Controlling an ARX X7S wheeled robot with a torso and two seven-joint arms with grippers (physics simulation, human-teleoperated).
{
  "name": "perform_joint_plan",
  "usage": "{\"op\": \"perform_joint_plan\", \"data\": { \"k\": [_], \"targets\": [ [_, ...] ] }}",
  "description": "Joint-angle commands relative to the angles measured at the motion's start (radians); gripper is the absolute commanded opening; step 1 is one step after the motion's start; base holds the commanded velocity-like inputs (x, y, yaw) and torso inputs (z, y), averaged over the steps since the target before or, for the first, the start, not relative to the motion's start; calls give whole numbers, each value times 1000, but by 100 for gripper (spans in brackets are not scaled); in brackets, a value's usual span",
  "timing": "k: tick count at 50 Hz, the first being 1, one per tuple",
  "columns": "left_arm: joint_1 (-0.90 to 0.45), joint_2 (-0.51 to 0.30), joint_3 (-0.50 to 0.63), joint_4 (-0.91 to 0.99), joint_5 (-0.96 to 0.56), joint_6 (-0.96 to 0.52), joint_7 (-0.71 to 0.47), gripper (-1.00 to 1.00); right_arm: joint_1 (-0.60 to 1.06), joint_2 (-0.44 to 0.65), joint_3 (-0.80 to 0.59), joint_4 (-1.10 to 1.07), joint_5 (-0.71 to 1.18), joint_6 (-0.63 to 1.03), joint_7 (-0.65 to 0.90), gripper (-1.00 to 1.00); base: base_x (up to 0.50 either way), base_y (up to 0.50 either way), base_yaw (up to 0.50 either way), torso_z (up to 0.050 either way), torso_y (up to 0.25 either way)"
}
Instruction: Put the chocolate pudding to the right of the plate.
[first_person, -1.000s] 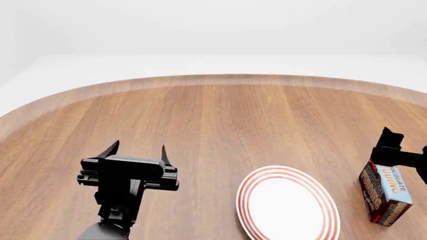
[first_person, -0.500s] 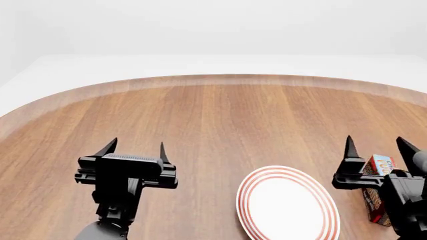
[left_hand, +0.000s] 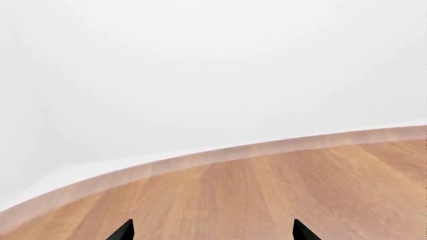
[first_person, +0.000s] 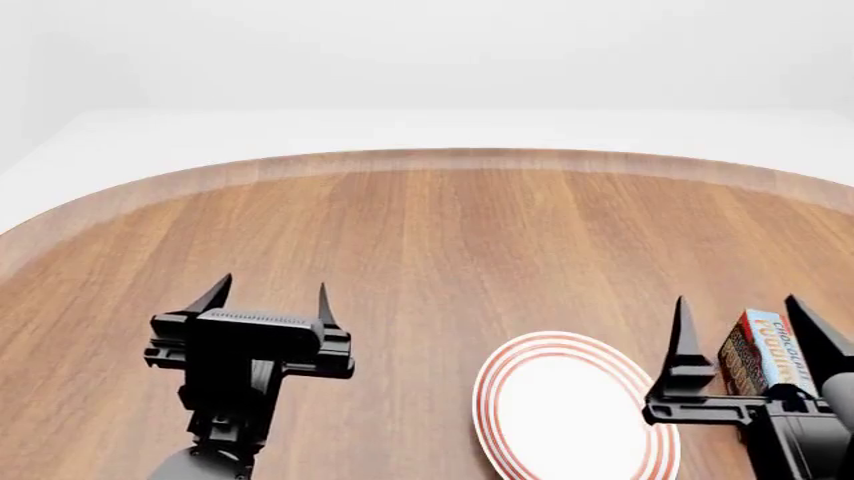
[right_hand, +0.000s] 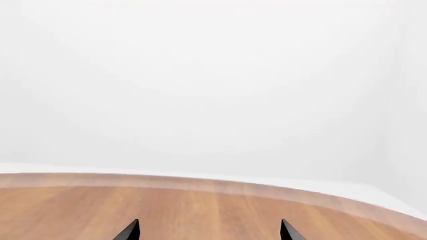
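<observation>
Black right hand (first_person: 742, 318) upright, fingers spread, empty, w/ chocolate pudding (first_person: 763, 352) behind.

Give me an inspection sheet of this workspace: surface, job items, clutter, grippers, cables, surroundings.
Surface: round-edged wooden table with a raised rim; bare wood over most of it.
Job's things: the plate, white with red rings, lies flat near the front. The chocolate pudding stands on the table to the plate's right, apart from it, partly hidden behind the right gripper.
Clutter: nothing seen.
Grippers: left gripper open and empty, over bare wood left of the plate. Right gripper open, holding nothing, in front of the pudding; contact cannot be judged.
Cables: nothing seen.
Surroundings: plain white floor and walls; both wrist views show only table edge and white background.
</observation>
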Motion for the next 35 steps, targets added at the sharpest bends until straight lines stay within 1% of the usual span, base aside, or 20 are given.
{"op": "perform_joint_plan", "data": {
  "k": [1, 8, 15, 18, 19, 23, 27, 35],
  "targets": [
    [-1, -5, 4, 18, -2, -6, -5, 100, -14, -2, -31, -26, -27, -18, -2, 100, 0, 0, 0, 0, 0],
    [-7, -9, 5, 67, -11, -33, -12, 100, 48, 20, -76, -54, -21, 34, 7, 100, 0, 0, 0, 0, 0],
    [-56, -15, 7, 134, -10, -87, -28, 100, 252, 42, -169, -80, 14, 168, 33, 100, 0, 0, 0, 0, 0],
    [-72, -17, 4, 158, -15, -109, -32, 100, 307, 43, -189, -78, 24, 202, 42, 100, 0, 0, 0, 0, 0],
    [-90, -17, -1, 181, -25, -137, -35, 100, 355, 42, -208, -69, 29, 228, 47, 100, 0, 0, 0, 0, 0],
    [-131, -17, -2, 220, -32, -182, -44, 100, 435, 36, -237, -61, 38, 273, 62, 100, 0, 0, 0, 0, 0],
    [-152, -15, -2, 242, -37, -205, -49, 100, 470, 38, -274, -72, 31, 292, 65, 100, 0, 0, 0, 0, 0],
    [-189, -21, -2, 299, -45, -255, -62, 100, 512, 31, -298, -62, 35, 304, 64, 100, 0, 0, 0, 0, 0]
  ]
}}
